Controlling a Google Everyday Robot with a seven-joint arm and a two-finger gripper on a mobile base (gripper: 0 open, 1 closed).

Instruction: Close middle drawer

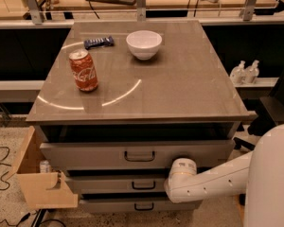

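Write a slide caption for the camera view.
Arm's gripper at the middle drawer front, right of its handle; can, bowl and bar on the cabinet top.

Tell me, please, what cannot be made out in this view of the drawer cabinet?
1. The hand: camera view, hidden behind the arm's white end joint, at the right of the middle drawer front.
2. Inside of the top drawer: camera view, lost in shadow under the tabletop.
3. Wording on the snack bar: camera view, too small.

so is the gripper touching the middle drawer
Cannot tell. Camera view: the gripper is by the middle drawer, right of its handle; the arm hides any contact.
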